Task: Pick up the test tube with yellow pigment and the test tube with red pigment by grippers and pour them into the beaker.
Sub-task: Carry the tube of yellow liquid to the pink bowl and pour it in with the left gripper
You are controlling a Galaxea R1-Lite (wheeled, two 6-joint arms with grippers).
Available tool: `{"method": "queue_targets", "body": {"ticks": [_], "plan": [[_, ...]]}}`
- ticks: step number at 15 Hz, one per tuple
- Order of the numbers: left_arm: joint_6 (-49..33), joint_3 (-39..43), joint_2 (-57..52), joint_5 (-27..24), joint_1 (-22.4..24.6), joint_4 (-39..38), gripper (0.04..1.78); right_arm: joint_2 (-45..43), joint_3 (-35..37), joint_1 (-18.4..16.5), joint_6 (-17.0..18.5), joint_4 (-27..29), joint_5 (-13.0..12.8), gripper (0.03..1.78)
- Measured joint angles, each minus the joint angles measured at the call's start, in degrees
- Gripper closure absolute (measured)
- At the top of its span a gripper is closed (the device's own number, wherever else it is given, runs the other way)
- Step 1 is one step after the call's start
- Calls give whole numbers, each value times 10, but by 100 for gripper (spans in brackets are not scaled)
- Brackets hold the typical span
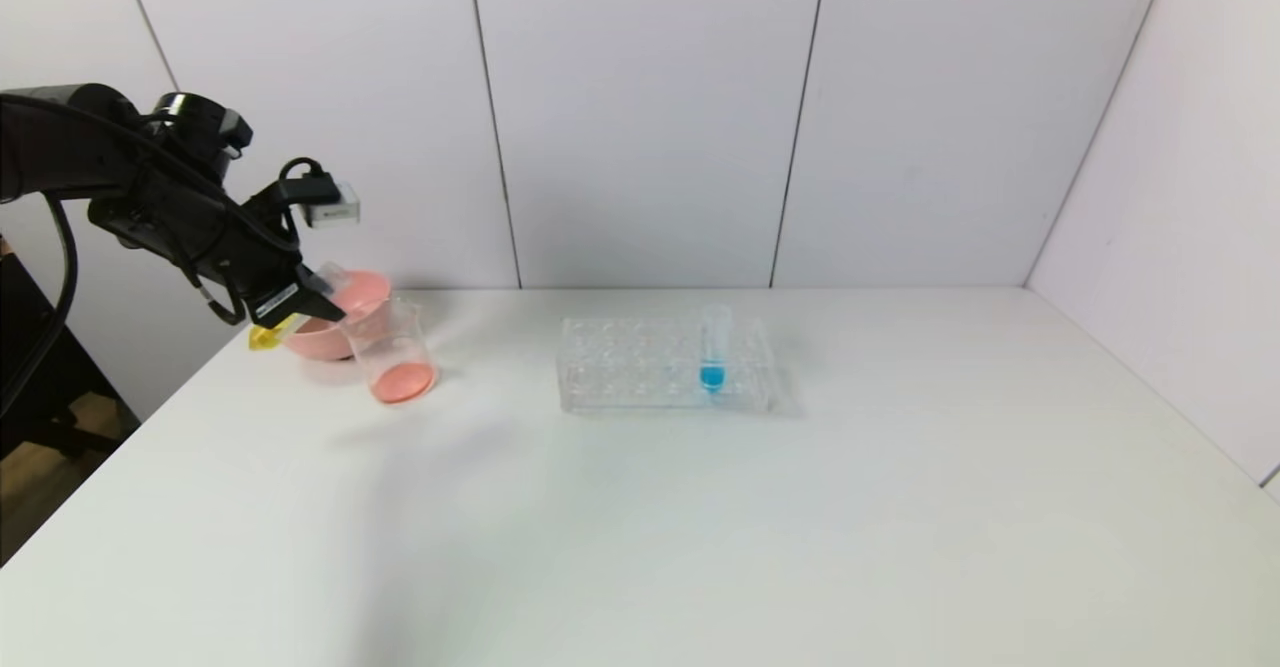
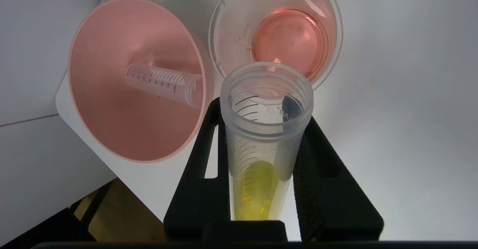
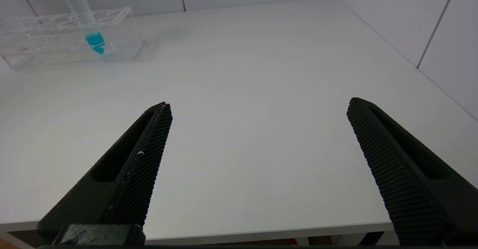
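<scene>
My left gripper is shut on the test tube with yellow pigment and holds it tilted above the table's far left. The tube's open mouth points toward the beaker, and the yellow liquid sits at the tube's base. The beaker holds red-orange liquid and stands just beyond the tube's mouth. No tube with red liquid shows. An empty clear graduated tube lies in the pink bowl. My right gripper is open and empty over the table's near edge.
The pink bowl stands right behind the beaker, near the table's left edge. A clear tube rack at mid-table holds a blue-liquid tube, which also shows in the right wrist view. White walls stand behind and to the right.
</scene>
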Motion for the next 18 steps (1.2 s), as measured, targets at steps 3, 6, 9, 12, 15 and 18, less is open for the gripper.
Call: {"method": "queue_targets", "body": {"ticks": [3, 6, 9, 12, 15, 18], "plan": [[13, 0, 4, 49, -24, -5, 133, 0, 0, 0, 0, 0, 0, 10], [29, 0, 6, 95, -44, -1, 133, 0, 0, 0, 0, 0, 0, 10], [34, 0, 10, 113, -55, 1, 133, 0, 0, 0, 0, 0, 0, 10], [44, 0, 12, 139, -63, 3, 133, 0, 0, 0, 0, 0, 0, 10], [53, 0, 11, 170, -68, 2, 133, 0, 0, 0, 0, 0, 0, 10], [54, 0, 8, 179, -74, -1, 133, 0, 0, 0, 0, 0, 0, 10]]}}
